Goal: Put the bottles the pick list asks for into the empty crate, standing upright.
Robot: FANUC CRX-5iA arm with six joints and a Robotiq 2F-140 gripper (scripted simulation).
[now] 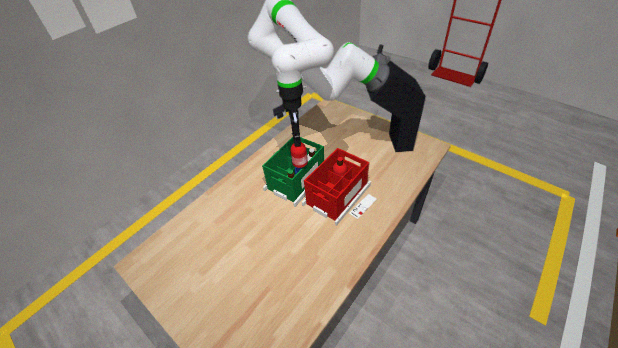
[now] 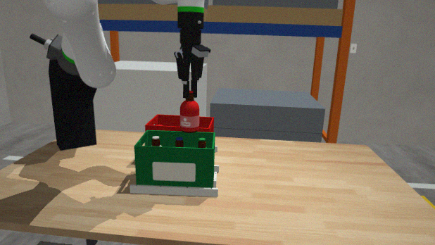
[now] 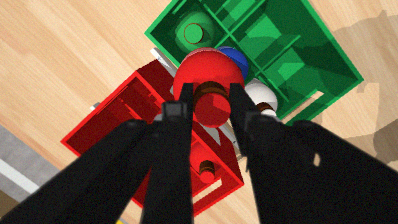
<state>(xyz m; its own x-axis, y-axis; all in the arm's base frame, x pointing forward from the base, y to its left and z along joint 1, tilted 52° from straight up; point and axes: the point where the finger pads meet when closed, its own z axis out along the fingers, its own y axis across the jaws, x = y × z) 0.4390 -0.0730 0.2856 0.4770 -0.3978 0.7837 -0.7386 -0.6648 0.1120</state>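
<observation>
And the second red bottle is in the air! The gripper (image 1: 297,142) (image 2: 190,94) (image 3: 211,98) is closed on the neck of the held red bottle (image 1: 299,156) (image 2: 189,116) (image 3: 207,72), which hangs upright over the green crate (image 1: 277,182) (image 2: 146,169) (image 3: 336,45), on the side toward the red crate (image 1: 320,200) (image 2: 207,121) (image 3: 100,106).

Score so far: one red-capped bottle (image 1: 340,167) (image 3: 207,167) is standing in that red crate, the one to fill, with this one looking like number two. Down in the green crate, the green-capped bottle (image 1: 290,174) (image 2: 202,141) (image 3: 193,33), the blue-capped bottle (image 1: 297,170) (image 2: 179,141) (image 3: 234,61) and the white-capped bottle (image 1: 312,151) (image 2: 155,141) (image 3: 262,95) sit in their cells.

The pick list (image 1: 369,201) lies between the red crate and the table's (image 1: 225,240) (image 2: 281,197) (image 3: 50,50) nearby long edge. I make out a red mark, but the counts are too small to read, so whether more is owed after this I can't call.

Still to come: over the wall, into a vacant cell, upright, release. Both crates look level!
</observation>
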